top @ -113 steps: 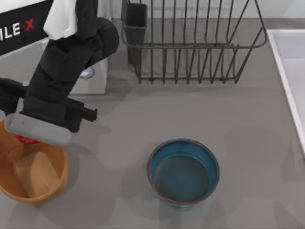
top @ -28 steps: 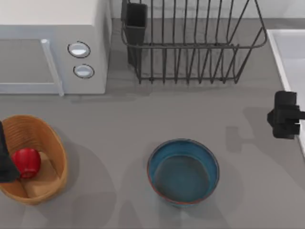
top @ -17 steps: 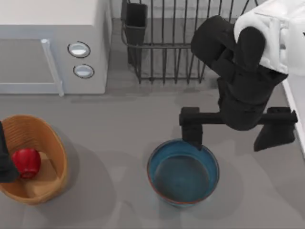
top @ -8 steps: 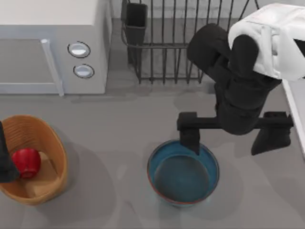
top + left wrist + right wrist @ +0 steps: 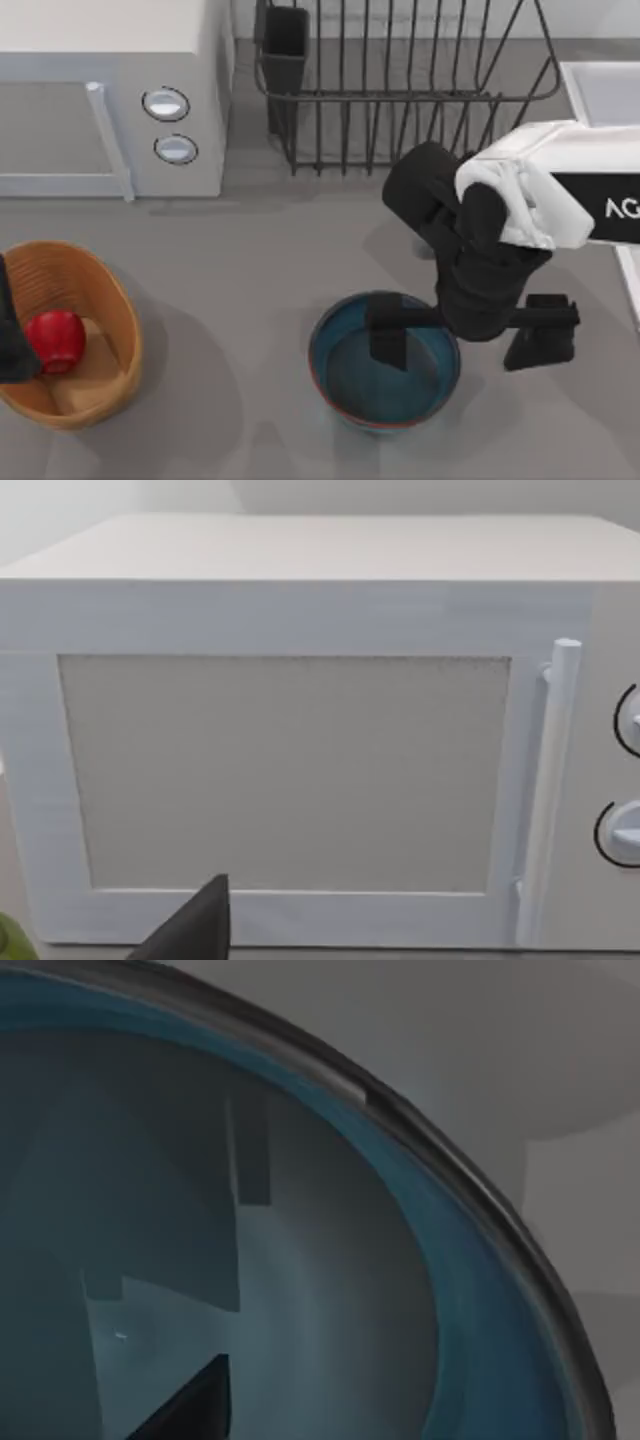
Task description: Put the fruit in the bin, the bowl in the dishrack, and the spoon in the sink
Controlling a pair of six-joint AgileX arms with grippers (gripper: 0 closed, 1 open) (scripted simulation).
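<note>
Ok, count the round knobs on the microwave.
2: the upper knob and the lower knob, stacked on the microwave front's right side, left of the dishrack. None seems hidden.

Bowl [image 5: 385, 385] – glossy glaze; bin [image 5: 105, 385] – rough woven wicker; dishrack [image 5: 400, 95] dark metal wire.

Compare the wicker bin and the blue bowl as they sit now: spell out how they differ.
The bin is oval, tan woven wicker; the bowl is round, glazed blue-teal with a reddish-brown rim. The bin holds the red fruit; the bowl holds nothing of its own. The bin sits at the table's left edge with the left hand partly over it; the bowl sits near the middle, straddled by the open right hand, one finger inside and one outside. Both stand upright on the grey table.
</note>
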